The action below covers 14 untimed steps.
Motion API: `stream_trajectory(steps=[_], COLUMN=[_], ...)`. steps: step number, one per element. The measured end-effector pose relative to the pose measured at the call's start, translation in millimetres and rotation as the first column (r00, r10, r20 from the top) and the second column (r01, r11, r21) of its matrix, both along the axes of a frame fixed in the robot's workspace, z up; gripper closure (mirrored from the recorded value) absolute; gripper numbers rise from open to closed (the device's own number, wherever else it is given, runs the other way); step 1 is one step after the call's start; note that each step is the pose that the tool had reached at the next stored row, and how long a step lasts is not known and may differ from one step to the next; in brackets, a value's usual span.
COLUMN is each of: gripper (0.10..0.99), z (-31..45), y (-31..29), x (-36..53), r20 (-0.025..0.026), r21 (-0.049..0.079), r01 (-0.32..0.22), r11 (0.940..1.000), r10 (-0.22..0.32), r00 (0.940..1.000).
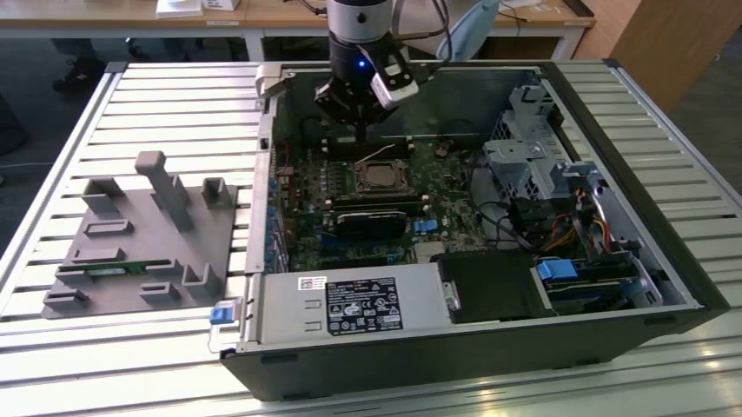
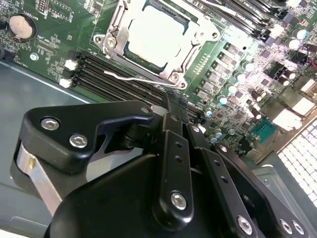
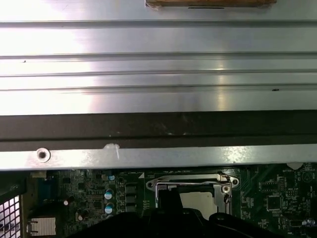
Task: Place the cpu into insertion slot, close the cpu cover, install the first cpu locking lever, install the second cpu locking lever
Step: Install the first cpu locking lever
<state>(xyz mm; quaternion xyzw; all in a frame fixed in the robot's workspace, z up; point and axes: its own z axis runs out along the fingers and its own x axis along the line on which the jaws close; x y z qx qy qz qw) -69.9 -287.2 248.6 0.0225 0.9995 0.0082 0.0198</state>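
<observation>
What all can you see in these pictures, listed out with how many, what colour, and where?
computer case: one, black, lying open on the slatted table.
slatted table: one, silver-grey, under everything.
circuit board: one, green, inside the case.
cpu: one, silver-grey, seated in the insertion slot.
insertion slot: one, black, mid-board.
cpu cover: one, silver frame, lying around the cpu.
locking levers: two visible, thin silver wires, beside the socket by the memory slots.
memory slots: several, black, next to the socket.
power supply: one, silver, near edge of the case.
fixture block: one, grey, on the exterior view's left.
tool: one, black, above the board near the socket.
</observation>
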Motion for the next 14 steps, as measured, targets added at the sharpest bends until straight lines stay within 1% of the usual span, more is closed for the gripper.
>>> stream_trajectory(steps=[2,4,5,8,10,12,14], gripper=[0.969,0.969,0.969,0.969,0.969,0.969,0.969], z=[-0.3,-1.3,-2.5,-6.8,-9.4,-10.8,-11.8], y=[-0.1,0.0,0.0,0.0,0.0,0.0,0.2], x=[0.8,1.1,1.5,4.0,5.5,6.2,7.8], r20=[-0.0002,-0.0001,0.0001,-0.0001,0.0,0.0,-0.0001], r21=[0.003,0.025,0.031,0.031,0.031,0.031,0.031], r01=[0.0,0.0,0.0,0.0,-0.012,-0.031,-0.033], r11=[1.0,0.9997,0.9995,0.9995,0.9994,0.9991,0.999], r10=[0.0,0.0,0.0,0.0,0.012,0.031,0.033], r00=[1.0,1.0,1.0,1.0,0.9999,0.9995,0.9994])
